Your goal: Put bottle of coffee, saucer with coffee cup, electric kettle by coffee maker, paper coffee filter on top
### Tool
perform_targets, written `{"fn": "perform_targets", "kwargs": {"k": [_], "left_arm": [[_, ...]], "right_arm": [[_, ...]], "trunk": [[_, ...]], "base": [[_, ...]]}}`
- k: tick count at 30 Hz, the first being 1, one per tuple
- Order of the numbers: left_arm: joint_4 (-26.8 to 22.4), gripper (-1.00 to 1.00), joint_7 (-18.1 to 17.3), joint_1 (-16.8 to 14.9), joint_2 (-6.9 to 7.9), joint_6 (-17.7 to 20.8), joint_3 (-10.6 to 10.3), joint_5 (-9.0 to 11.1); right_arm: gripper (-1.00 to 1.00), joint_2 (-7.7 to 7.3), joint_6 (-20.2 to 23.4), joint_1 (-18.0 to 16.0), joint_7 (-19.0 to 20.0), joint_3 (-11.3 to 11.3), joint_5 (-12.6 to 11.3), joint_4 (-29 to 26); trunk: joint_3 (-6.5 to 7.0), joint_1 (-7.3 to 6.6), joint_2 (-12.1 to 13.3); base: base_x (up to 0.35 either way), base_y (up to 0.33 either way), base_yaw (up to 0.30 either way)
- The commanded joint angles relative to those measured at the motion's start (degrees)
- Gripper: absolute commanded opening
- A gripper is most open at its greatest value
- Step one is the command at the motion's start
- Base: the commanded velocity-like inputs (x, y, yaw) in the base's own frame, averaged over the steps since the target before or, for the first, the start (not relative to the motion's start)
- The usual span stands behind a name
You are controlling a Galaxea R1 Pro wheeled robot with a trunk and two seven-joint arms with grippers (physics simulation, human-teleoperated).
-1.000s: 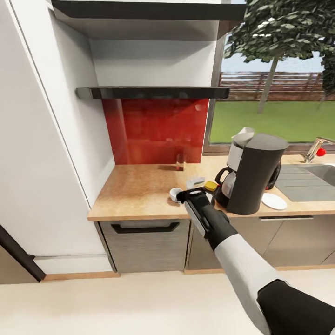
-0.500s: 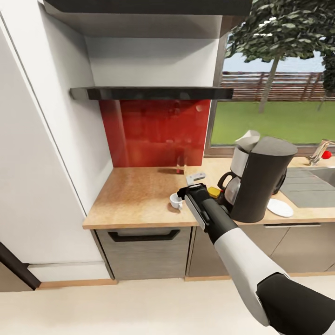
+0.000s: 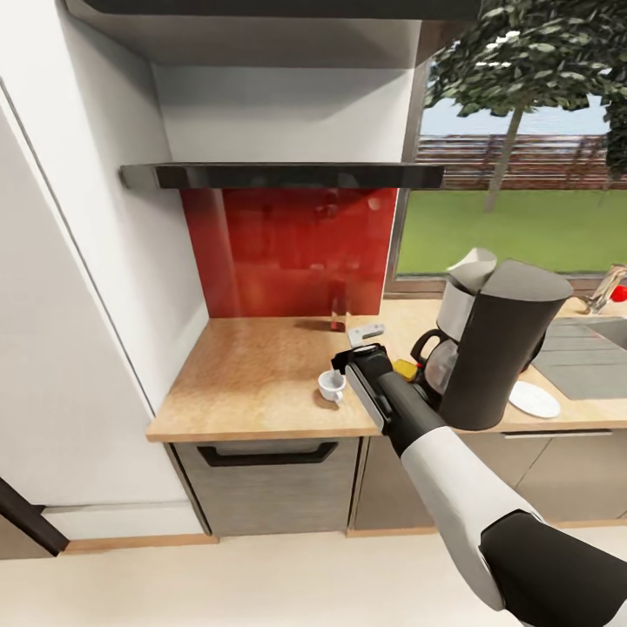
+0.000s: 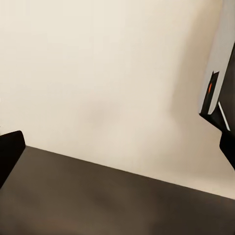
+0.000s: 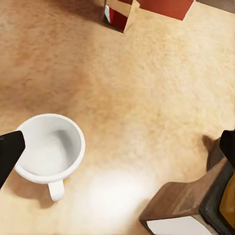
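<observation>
The black coffee maker [image 3: 493, 348] stands on the wooden countertop [image 3: 252, 374], with a pale cone-shaped piece [image 3: 471, 265] showing behind its top. A white saucer [image 3: 534, 399] lies to its right. The white coffee cup [image 3: 331, 384] [image 5: 49, 149] sits upright and empty to its left. My right gripper [image 3: 357, 355] [image 5: 117, 149] hovers open just above and right of the cup, holding nothing. A small red-brown coffee bottle [image 3: 337, 315] [image 5: 121, 12] stands by the red backsplash. My left gripper [image 4: 117, 149] is open over the floor.
A small grey item [image 3: 366, 332] and a yellow item [image 3: 403, 368] lie on the counter near the coffee maker. A sink drainer [image 3: 579, 348] is at the right. A dark shelf [image 3: 279, 177] hangs above the counter, and a tall white cabinet [image 3: 78, 287] borders it on the left.
The whole head view has shifted, so the camera moved and the counter looks nearer. The right gripper stays open beside the cup, which now shows slightly lower against it.
</observation>
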Motion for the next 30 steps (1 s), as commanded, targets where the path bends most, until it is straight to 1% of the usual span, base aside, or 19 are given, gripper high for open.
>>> {"fn": "perform_targets", "kwargs": {"k": [1,12,14,19,30], "left_arm": [[-0.11,1.00,0.19,0.03,0.00,-0.06,-0.48,0.54],[-0.11,1.00,0.14,0.03,0.16,-0.15,-0.48,0.54],[-0.11,1.00,0.13,0.03,0.15,-0.15,-0.48,0.54],[-0.11,1.00,0.11,0.03,0.08,-0.15,-0.51,0.54],[-0.20,1.00,0.14,-0.02,-0.01,-0.33,-0.48,0.62]], "right_arm": [[1.00,0.00,0.15,-0.07,-0.51,0.16,-0.57,-0.02],[1.00,0.00,0.15,-0.04,-0.50,0.20,-0.50,0.07],[1.00,0.00,0.15,-0.01,-0.50,0.20,-0.49,1.17],[1.00,0.00,-0.01,-0.04,-0.37,0.25,-0.76,6.63],[1.00,0.00,-0.02,-0.02,-0.24,0.37,-0.84,7.24]], "trunk": [[-0.10,0.04,-0.10],[-0.10,0.04,-0.10],[-0.10,0.04,-0.10],[-0.10,0.04,-0.10],[-0.10,0.04,-0.10]], "base": [[0.043,0.000,0.000],[0.004,0.000,0.000],[0.027,0.000,0.000],[0.067,0.000,0.000],[0.120,0.000,0.000]]}}
